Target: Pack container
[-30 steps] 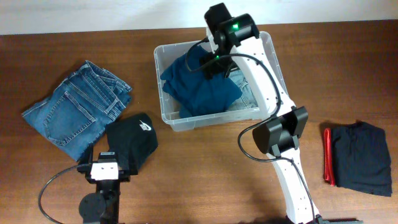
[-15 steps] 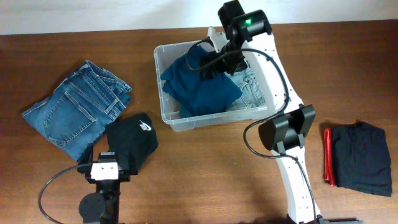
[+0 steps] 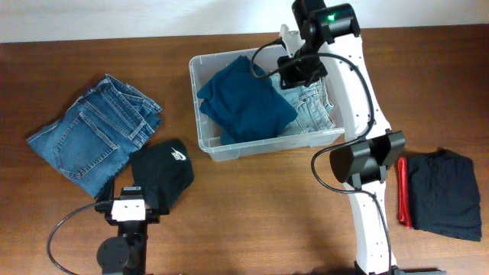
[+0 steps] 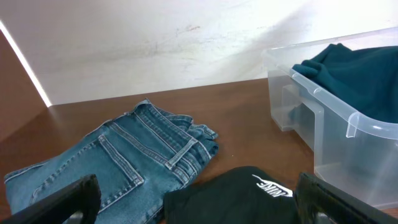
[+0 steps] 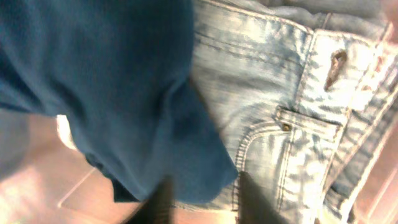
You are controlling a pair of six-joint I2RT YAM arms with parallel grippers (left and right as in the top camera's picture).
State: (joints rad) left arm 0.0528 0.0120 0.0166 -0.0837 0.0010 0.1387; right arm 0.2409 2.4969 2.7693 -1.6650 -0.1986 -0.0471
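Over the far side of the wooden table (image 3: 252,221), the container (image 3: 229,150) sits just ahead of centre, a clear plastic bin with a thick rim. Inside, a teal garment (image 3: 244,103) is heaped across its left and middle, lying over one edge of light-blue jeans (image 3: 312,108) spread flat on the right of the bin.

My right gripper (image 5: 205,193) hangs above the bin's right half. Its fingers are dark blurs just over the teal hem and the denim; I cannot tell whether they are apart or pinching cloth.

My left gripper (image 4: 199,199) is well above the table at the near left, jaws spread wide and holding nothing. A black garment (image 4: 236,193) with a white logo lies below the fingers, dark-blue jeans (image 4: 124,162) just beyond it.

At the right end lies a folded black garment (image 3: 443,195), with a red strip (image 3: 403,192) along its left edge.
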